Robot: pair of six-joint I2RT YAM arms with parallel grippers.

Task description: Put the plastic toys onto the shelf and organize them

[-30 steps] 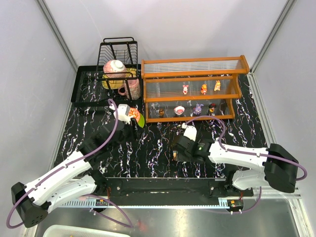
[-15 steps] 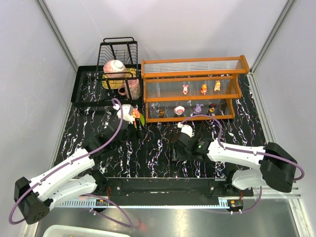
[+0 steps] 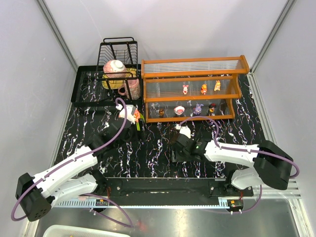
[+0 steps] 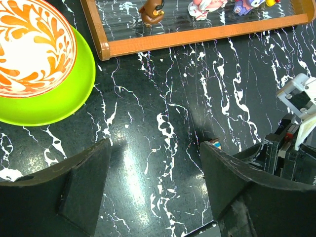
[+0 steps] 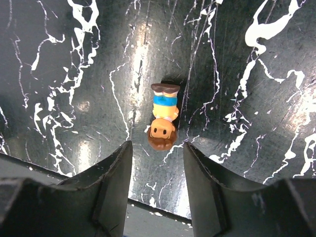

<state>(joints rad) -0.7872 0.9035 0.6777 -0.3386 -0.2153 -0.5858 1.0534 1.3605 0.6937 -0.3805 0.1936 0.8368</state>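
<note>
Bright overhead light, glare patches on the glossy table (image 4: 133,168), wrist views soft at bottom

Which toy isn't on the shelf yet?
The brown-haired figurine in the blue trousers, on the black table under the open right gripper. The other figurines sit on the orange shelf.

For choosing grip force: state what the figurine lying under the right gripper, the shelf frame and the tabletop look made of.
Figurine: likely moulded plastic, flat painted colours, soft sheen. Shelf frame: orange, smooth satin; painted wood or plastic, cannot tell. Tabletop: glossy black marble-pattern surface, sharp light reflections; probably a printed sheet or laminate.
</note>
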